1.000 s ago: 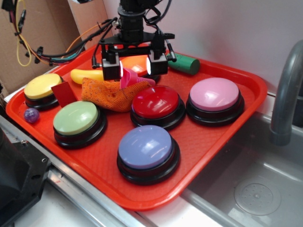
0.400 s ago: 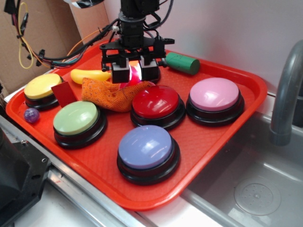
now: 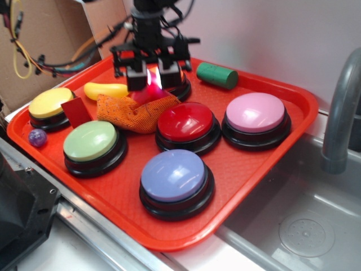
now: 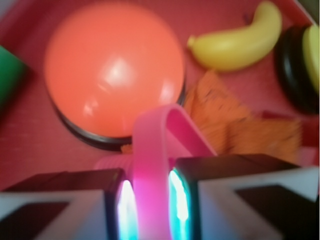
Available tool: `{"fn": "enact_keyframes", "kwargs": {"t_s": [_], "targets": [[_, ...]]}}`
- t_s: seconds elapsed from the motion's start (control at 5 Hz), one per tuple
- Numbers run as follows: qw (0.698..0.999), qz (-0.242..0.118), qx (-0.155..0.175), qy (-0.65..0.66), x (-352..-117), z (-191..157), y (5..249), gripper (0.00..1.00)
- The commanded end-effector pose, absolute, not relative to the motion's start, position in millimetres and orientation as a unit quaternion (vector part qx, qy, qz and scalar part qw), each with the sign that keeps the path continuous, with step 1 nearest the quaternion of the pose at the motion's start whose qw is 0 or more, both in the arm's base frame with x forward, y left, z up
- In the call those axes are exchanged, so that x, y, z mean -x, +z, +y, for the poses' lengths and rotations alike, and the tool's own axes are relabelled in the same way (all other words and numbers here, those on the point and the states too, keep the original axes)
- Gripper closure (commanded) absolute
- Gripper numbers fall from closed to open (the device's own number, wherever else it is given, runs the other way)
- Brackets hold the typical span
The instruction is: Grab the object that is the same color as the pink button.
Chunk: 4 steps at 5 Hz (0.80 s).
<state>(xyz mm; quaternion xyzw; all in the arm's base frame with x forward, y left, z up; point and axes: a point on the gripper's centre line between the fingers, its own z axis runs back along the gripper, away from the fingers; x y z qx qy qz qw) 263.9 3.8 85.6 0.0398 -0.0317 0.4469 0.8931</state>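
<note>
The hot-pink bent plastic object (image 4: 152, 165) is clamped between my two lit pads, its loop arching forward over the orange mesh cloth (image 4: 235, 125). In the exterior view the gripper (image 3: 148, 77) is shut on the pink object (image 3: 145, 93), which hangs a little above the cloth (image 3: 132, 113) at the back of the red tray (image 3: 248, 164). The pink button (image 3: 255, 113), a pale pink dome on a black base, stands at the right of the tray, well clear of the gripper.
Around the cloth stand a red button (image 3: 185, 122), a lavender-blue button (image 3: 174, 176), a green button (image 3: 90, 141), a yellow button (image 3: 49, 103) and an orange button (image 4: 112, 67). A yellow banana (image 3: 106, 90), a green cylinder (image 3: 217, 75), a red card (image 3: 76, 112) and a purple ball (image 3: 37, 137) also lie on the tray. A sink and faucet (image 3: 341, 107) are at the right.
The jaws closed from wide apart onto the pink object, then the gripper rose and shifted slightly left, lifting the object off the cloth.
</note>
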Motion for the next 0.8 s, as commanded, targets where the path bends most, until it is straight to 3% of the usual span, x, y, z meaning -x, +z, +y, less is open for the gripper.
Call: {"fn": "enact_keyframes", "kwargs": {"t_s": [0.0, 0.2, 0.6], "targets": [[0.948, -0.083, 0.003, 0.306, -252.2, 39.5, 158.5, 1.00], [0.976, -0.085, -0.007, 0.199, -237.6, 48.2, 170.7, 1.00], [0.985, -0.103, -0.053, 0.129, -209.9, 47.5, 169.0, 1.00]]}}
